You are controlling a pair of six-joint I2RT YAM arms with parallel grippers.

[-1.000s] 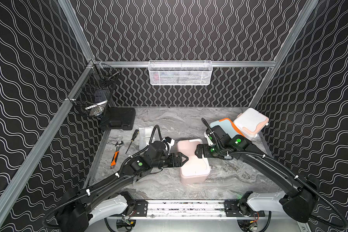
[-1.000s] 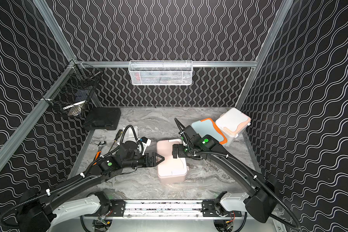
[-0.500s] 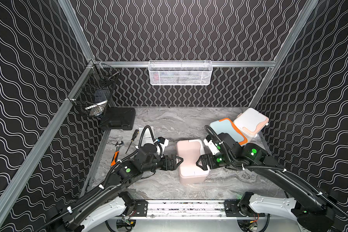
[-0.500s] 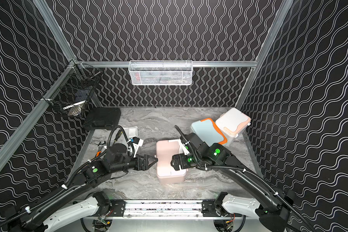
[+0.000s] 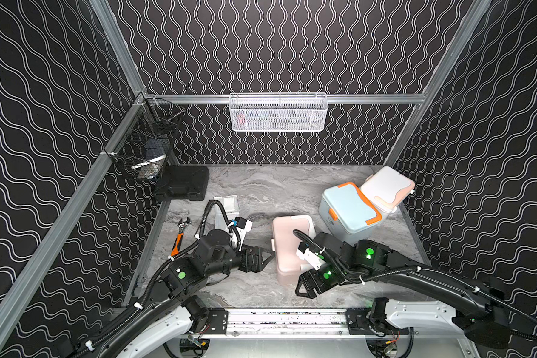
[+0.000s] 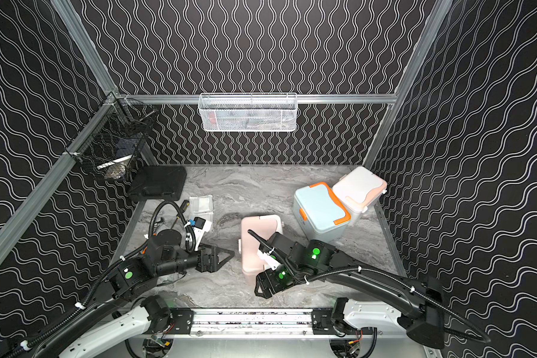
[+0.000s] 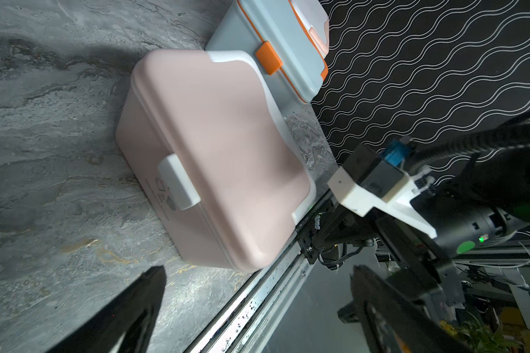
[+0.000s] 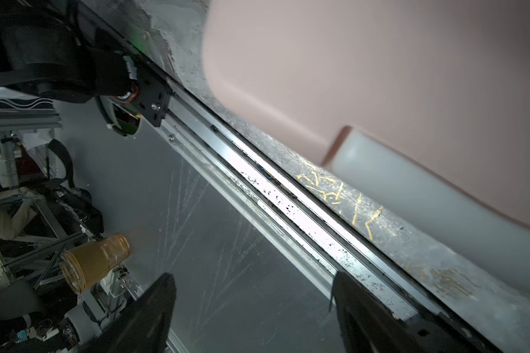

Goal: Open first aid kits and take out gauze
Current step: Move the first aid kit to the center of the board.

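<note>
First aid kits, three in all, stand on the marble table with every lid down. The pink kit is nearest both arms: it sits just ahead of the left gripper, whose jaws are spread wide and hold nothing, apart from the kit's side. In the left wrist view the one white latch on that side faces these jaws. The right gripper hangs at the kit's front corner, just beside it and aimed down toward the front rail; its jaws are parted with nothing between them, and the right wrist view shows the pink kit off to one side of the gap, not inside it. Beyond the right gripper, past the pink kit, stands the pale blue-grey kit with orange trim, and touching its far side the white kit with peach trim. The gauze lies behind the left gripper's wrist, well apart from both sets of jaws: at least two overlapping packets, partly hidden by a cable, so the exact count is unclear. Farther out are one orange-handled wrench, one black hard case, one black wire basket and one white mesh basket.
</note>
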